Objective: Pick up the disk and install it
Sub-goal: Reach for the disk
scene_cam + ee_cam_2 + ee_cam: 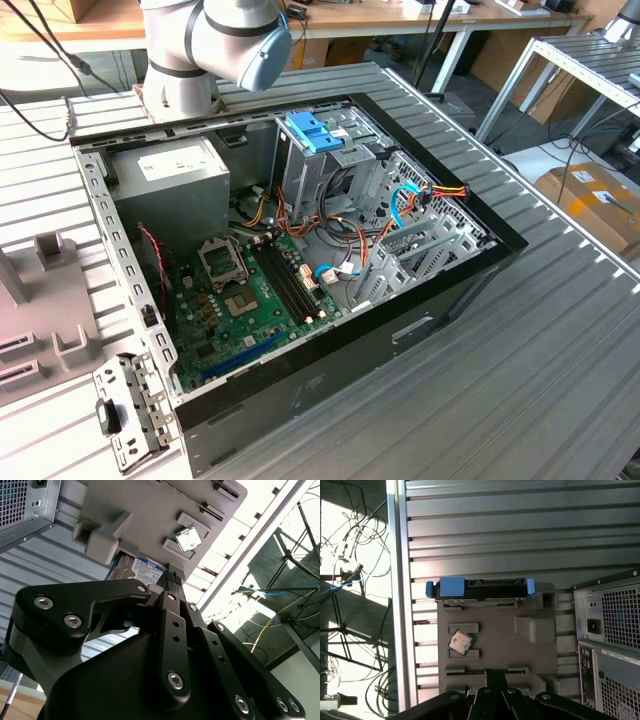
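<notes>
Ribbed metal table [560, 360] carries an open computer case [440, 300]. Beside it, a grey tray [540, 645] holds the disk [480, 589] on edge and a processor chip [460, 642]. The gripper [494, 674] hovers over the tray end far from the disk, carrying nothing; it is fully shut.

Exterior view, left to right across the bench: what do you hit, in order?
Gray fixture tray → silver power supply → blue latch on the drive cage → red-and-yellow cable bundle → cardboard box. The motherboard and the loose metal bracket overlap others, so they are left out.
</notes>
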`<state>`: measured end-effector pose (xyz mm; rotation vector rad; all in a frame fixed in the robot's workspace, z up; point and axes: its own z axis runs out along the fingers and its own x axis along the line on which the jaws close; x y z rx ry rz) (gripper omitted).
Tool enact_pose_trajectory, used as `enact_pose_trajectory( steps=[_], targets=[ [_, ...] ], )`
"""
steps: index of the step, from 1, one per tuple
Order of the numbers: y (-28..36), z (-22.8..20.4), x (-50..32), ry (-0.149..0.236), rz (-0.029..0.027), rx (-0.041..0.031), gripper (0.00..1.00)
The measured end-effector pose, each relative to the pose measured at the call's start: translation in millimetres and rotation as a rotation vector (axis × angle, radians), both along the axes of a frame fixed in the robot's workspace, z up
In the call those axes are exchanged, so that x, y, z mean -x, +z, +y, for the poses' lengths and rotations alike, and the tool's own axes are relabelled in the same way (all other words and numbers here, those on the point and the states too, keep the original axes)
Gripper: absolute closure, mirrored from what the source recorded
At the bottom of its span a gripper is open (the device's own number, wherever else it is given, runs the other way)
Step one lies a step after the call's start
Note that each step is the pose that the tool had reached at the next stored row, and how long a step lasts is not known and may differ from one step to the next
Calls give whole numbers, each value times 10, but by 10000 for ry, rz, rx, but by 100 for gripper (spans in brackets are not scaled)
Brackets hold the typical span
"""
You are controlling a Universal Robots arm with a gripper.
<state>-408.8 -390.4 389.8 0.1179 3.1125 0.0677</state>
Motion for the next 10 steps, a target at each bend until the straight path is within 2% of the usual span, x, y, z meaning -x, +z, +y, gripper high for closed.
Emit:
enact_pose_trajectory(
  steps=[10],
  targets=[
    [0,23,-4,-1,0,0,89]
  ],
)
